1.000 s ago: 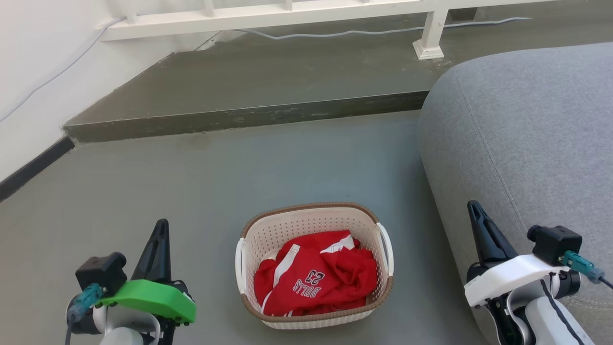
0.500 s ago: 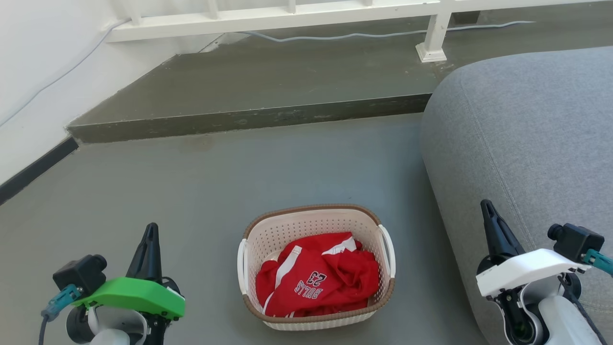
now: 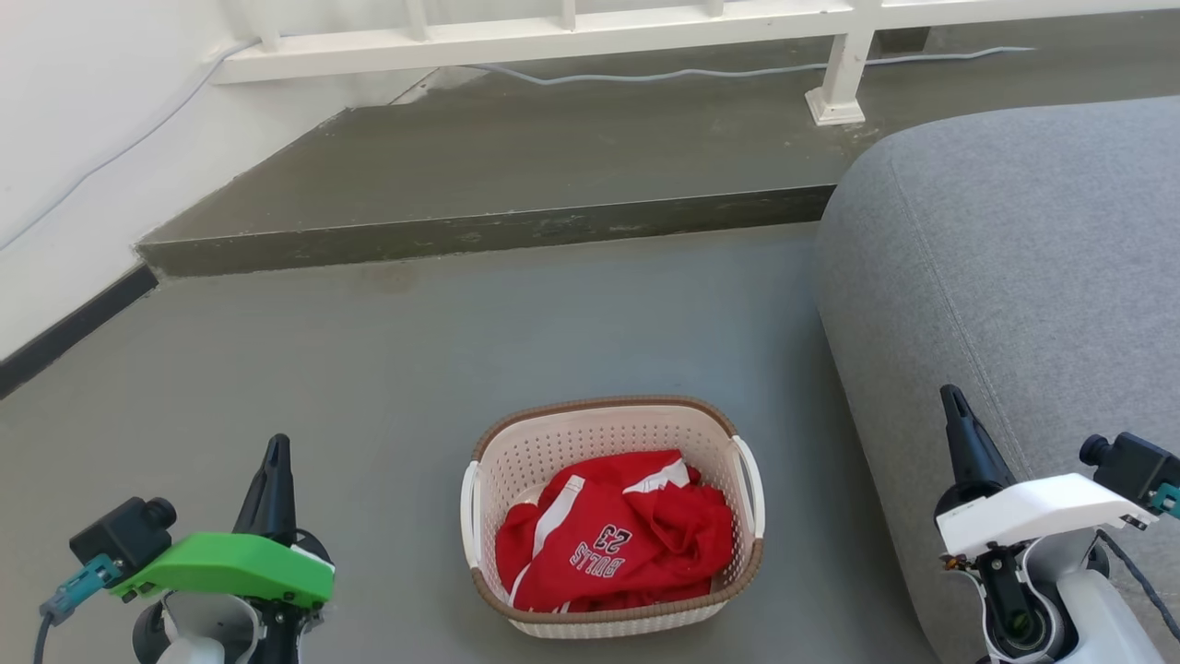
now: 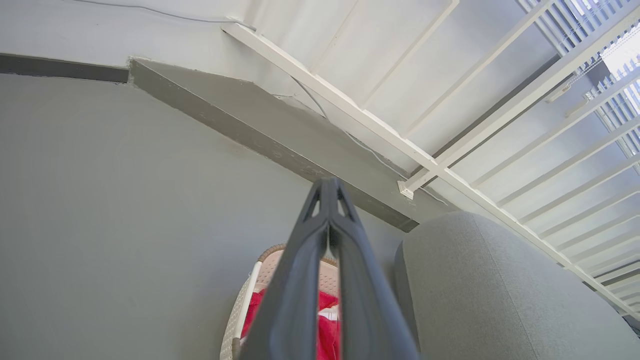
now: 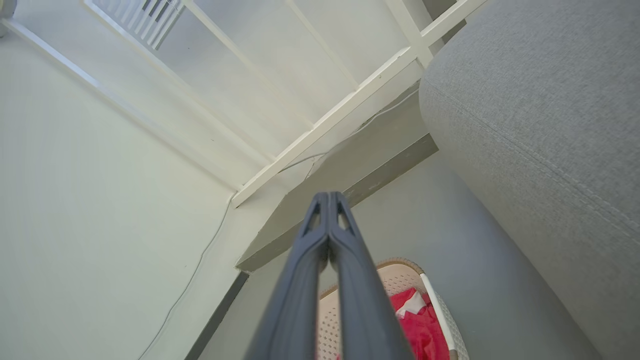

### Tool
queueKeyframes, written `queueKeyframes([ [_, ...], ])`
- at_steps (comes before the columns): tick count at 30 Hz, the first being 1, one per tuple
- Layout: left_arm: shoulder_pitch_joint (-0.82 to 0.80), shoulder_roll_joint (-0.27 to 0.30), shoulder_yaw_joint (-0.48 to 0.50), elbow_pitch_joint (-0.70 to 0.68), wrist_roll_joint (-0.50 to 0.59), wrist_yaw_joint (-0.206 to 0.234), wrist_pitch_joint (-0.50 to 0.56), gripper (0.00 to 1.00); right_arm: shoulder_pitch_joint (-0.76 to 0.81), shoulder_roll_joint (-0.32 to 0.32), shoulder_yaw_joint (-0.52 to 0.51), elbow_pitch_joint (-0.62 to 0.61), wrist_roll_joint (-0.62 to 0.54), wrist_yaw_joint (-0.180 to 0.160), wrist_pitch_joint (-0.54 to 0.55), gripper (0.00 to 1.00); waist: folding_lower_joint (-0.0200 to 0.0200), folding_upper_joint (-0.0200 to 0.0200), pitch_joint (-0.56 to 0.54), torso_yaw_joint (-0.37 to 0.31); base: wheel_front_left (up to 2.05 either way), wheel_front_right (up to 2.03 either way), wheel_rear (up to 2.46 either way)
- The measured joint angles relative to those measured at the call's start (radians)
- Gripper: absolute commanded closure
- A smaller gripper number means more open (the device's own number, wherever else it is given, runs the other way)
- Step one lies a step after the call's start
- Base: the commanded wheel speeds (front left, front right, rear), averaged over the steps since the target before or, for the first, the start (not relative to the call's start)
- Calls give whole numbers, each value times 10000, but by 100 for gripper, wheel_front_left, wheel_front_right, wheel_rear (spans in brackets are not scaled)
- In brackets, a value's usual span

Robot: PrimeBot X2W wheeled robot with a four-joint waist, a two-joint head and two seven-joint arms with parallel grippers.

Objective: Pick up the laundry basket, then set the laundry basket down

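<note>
Basket: You have the laundry basket (image 3: 572, 441) standing on the grey floor (image 3: 369, 369), near the robot and between your two grippers. It touches neither one.
In the basket: A crumpled red shirt (image 3: 613, 539) with white trim fills most of it. "BULLS 23" reads upside down on it. A bit of cream bottom shows at the far left corner.
Handles: There is one white handle (image 3: 469, 512) on the left side and one on the right. Nothing grips them.
Left gripper: Your left gripper (image 3: 274, 444) is to the left of the basket, well apart from it. Its two fingers are pressed together with nothing between them.
Right gripper: Your right gripper (image 3: 949, 395) is to the right of the basket, in front of the grey sofa (image 3: 1014, 258). Its fingers are pressed together too, and they hold nothing.
Sofa: It sits to the right of the basket, near it but not touching.
Far side: A raised step (image 3: 479, 231) runs across. A white railing (image 3: 553, 32) stands on it and a grey cable (image 3: 645, 72) lies along it.
Head view gives you: The whole basket, the writing on the shirt, and a green cover on the left arm and a white one on the right.
Left wrist view gives you: The basket's left edge and a strip of red behind the fingers. It also shows tall railing bars and window blinds (image 4: 620, 50), which sit too high for the head view.
Right wrist view gives you: The handle on the sofa side, the far rim, and a big white wall (image 5: 100, 200).
</note>
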Motion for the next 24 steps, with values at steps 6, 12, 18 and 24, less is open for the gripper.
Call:
queueKeyframes([
  [6, -1, -2, 171, 0, -709, -33, 199, 100, -6, 38, -209, 0, 732, 10, 203, 100, 0, 0, -26, 29, 0, 0, 0],
  [12, -1, -4, 286, -2, -1423, -42, 437, 100, -12, 59, -387, 2, 1453, 13, 424, 100, 0, 0, -52, 58, 0, 0, 0],
  [18, -2, -4, 397, -6, -2119, -105, 614, 100, -17, 84, -604, 6, 2190, 54, 646, 100, 0, 0, -78, 87, 0, 0, 0],
  [24, -2, -6, 575, -8, -2834, -115, 828, 100, -28, 117, -780, 10, 2943, 84, 851, 100, 0, 0, -104, 115, 0, 0, 0],
])
